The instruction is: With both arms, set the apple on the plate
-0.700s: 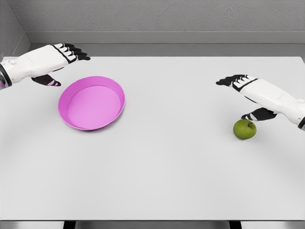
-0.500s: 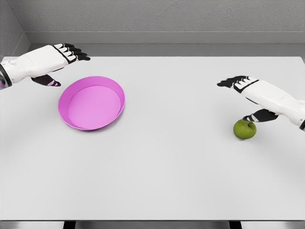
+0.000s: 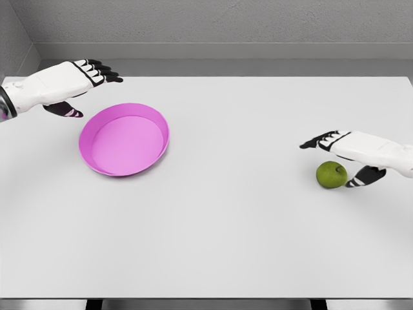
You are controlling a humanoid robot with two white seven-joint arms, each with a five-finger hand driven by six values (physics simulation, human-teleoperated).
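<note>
Both forearms run off the side edges, and the table (image 3: 213, 258) front is cropped at the bottom.

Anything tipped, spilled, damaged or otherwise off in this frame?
Nothing stands out. The pink plate sits flat and empty on the table, the green apple rests upright and whole beside the open right robot hand, and the left robot hand hovers open behind the plate.

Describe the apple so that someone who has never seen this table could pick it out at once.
On the white table, look to the right side, far across from the pink plate at the left. There the right hand hovers open, and the apple sits on the tabletop just beneath its fingers. It is the only small round green thing in view, with a short stem on top.
</note>
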